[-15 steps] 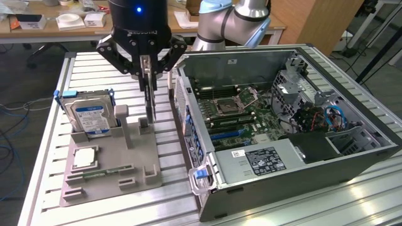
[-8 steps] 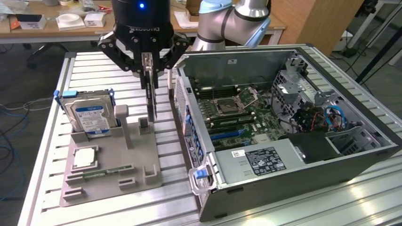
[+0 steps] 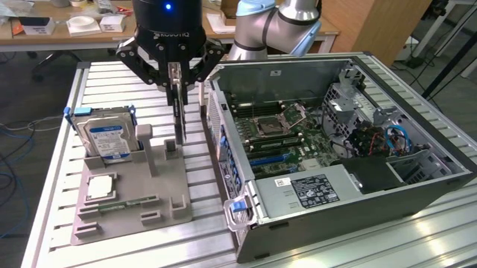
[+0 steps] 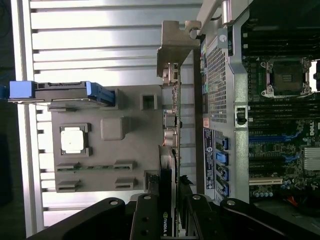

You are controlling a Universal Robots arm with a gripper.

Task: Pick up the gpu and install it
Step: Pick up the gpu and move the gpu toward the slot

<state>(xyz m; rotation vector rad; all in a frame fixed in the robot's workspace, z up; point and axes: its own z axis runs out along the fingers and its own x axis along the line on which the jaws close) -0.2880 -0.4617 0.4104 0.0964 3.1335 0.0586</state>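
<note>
Exterior view: gripper (image 3: pixel 177 82) clamped on the top edge of the gpu (image 3: pixel 180 114), card hanging upright and edge-on.
Gpu position: above the grey holder (image 3: pixel 127 220), between the hard drive (image 3: pixel 106 138) and the open computer case (image 3: pixel 298 223), just beside the case wall; cannot tell whether its lower edge touches the holder.
Wrist view: fingers (image 4: pixel 146 220) pressed on both faces of the card, metal bracket (image 4: pixel 175 47) at the far end, alongside the case's rear panel.
Done: card grasped, probably raised out of its stand.
Not yet done: card outside the case, not seated on the motherboard (image 3: pixel 287 139); installation judged wholly ahead.
</note>
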